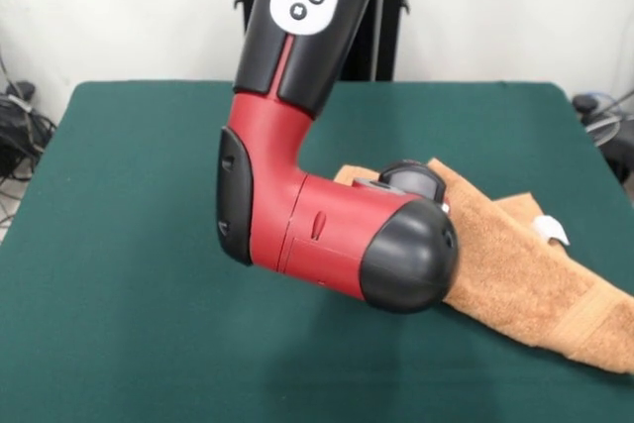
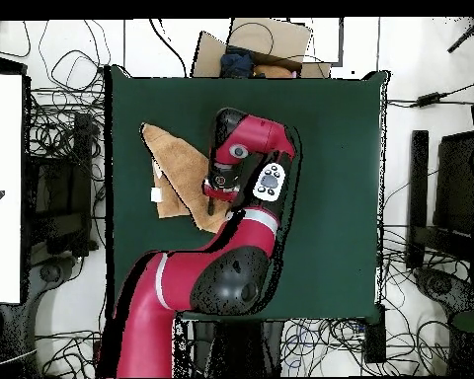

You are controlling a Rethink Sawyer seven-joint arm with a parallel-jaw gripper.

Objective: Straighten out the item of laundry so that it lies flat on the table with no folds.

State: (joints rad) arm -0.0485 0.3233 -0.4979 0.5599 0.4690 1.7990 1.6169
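Light orange-tan terry-cloth towel lies folded into a long narrow strip on the dark green cloth-topped table, running to the picture's edge in the front view, small white tag on top. Red and black arm is bent low over the towel's inner end; the hand sits over that end in the overhead view, but can't tell if it's open, closed or gripping cloth. Risks, my read: pinching both layers and dragging the fold along rather than opening it, or pulling the towel off the edge.
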